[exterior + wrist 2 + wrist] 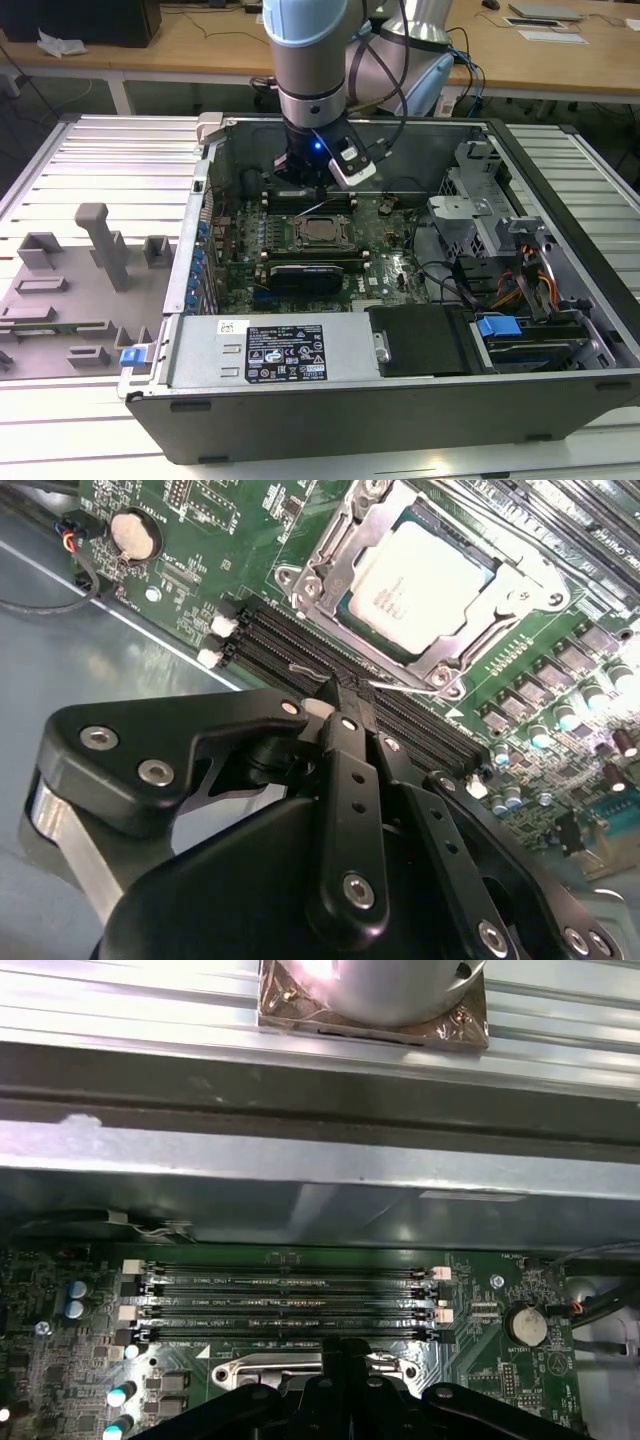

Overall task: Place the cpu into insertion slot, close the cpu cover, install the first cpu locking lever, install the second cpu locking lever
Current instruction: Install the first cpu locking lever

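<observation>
The cpu (pixel 420 580) lies flat in the insertion slot (pixel 350 608), its pale metal face showing through the window of the cpu cover (pixel 340 540), which is folded down over it. In the exterior view the socket (pixel 322 232) sits mid-board, just in front of the arm's wrist. My gripper (pixel 340 702) is shut, its black fingertips pressed together over the memory slots beside the socket. A thin wire locking lever (pixel 400 687) runs right by the tips; whether they pinch it is hidden. The same fingers (pixel 340 1355) also appear in the first wrist view.
Long black memory slots (pixel 290 1300) lie between socket and case wall (pixel 300 1190). A black expansion card (pixel 305 272) sits on the socket's other side. The power supply (pixel 270 350), drive cage and cables (pixel 500 250) crowd the case. A grey fixture tray (pixel 80 290) lies outside.
</observation>
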`<state>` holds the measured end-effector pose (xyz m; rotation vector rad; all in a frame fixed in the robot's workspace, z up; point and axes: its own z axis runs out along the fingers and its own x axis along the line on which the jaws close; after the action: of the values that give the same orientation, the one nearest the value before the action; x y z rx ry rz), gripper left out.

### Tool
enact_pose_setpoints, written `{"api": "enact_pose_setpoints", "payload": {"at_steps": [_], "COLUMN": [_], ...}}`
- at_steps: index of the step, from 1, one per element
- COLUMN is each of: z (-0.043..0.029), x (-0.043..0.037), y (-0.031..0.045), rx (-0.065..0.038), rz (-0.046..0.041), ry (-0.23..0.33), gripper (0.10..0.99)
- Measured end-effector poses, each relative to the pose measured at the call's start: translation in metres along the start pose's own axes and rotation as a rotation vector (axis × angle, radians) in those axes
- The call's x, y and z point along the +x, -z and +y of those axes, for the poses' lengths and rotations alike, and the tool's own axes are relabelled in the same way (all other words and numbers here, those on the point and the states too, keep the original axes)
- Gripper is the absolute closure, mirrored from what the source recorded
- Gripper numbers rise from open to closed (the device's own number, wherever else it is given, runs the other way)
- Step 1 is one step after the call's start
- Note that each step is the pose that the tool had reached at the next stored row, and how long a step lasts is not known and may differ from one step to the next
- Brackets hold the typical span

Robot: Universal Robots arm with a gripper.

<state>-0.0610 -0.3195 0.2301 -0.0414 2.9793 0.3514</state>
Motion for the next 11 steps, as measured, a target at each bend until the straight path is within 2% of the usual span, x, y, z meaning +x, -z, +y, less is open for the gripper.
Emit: {"api": "enact_pose_setpoints", "payload": {"at_steps": [2, 7, 8, 9, 11], "z": [-0.0007, -0.0008, -0.0008, -0.0009, -0.0011], "x": [-0.0008, -0.0008, -0.0007, -0.0003, 0.0004], "y": [-0.0029, -0.0032, -0.0035, -0.0037, -0.0045], "rx": [0.001, 0.001, 0.004, 0.013, 0.021], "rz": [-0.0008, -0.0011, -0.0036, -0.0085, -0.0217], "ry": [-0.004, -0.004, -0.003, 0.0, 0.004], "gripper": [0.98, 0.98, 0.98, 0.98, 0.98]}}
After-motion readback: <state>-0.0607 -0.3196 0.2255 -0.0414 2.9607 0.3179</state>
